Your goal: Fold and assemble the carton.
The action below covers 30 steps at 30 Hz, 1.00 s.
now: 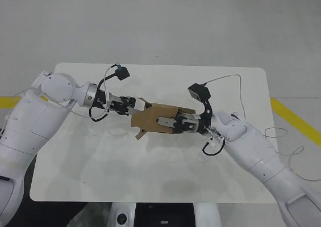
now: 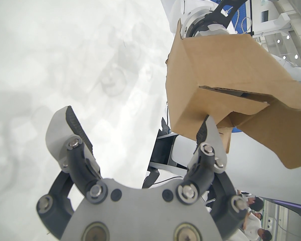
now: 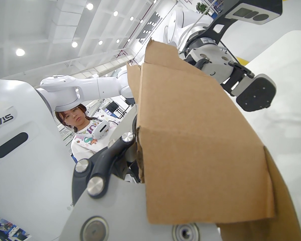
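The brown carton point(image 1: 151, 116) is partly unfolded and held above the middle of the white table point(image 1: 92, 170). My right gripper point(image 1: 165, 121) is shut on the carton, with one finger lying across its top panel. Seen from the right wrist, the carton point(image 3: 190, 139) hides most of that gripper. My left gripper point(image 2: 140, 129) stands open at the carton's left end. One of its fingertips point(image 2: 208, 131) sits at the lower corner of the carton point(image 2: 215, 76). Loose flaps hang at that end. In the top view the left gripper point(image 1: 135, 106) meets the carton's left edge.
A thin white cable point(image 1: 228, 76) lies across the table's far right part. Yellow tape point(image 1: 296, 122) marks the floor on both sides of the table. Bare tabletop stretches in front of and behind the carton.
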Available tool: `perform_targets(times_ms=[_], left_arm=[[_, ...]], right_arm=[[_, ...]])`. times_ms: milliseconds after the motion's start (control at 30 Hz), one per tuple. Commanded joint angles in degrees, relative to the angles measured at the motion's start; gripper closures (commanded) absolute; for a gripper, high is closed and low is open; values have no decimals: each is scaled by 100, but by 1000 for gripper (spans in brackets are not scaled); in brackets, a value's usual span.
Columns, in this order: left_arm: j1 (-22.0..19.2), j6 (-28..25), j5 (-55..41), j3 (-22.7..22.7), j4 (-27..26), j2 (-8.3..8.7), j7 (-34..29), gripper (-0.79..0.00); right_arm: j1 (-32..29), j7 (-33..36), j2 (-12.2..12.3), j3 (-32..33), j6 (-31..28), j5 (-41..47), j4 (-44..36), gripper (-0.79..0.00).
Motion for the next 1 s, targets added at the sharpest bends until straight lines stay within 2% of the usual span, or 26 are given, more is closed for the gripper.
perform_targets(times_ms=[0,700,967], left_arm=[[-6,0,-10,-5,13,-9,-2,-785],[-40,-50,-117,-27,210,-116,-59,-785],[39,-68,-86,-74,247,-119,-75,-785]], right_arm=[[8,0,-7,-21,0,5,-3,0],[61,0,-51,-127,0,61,19,0],[-9,0,-46,224,0,95,127,0]])
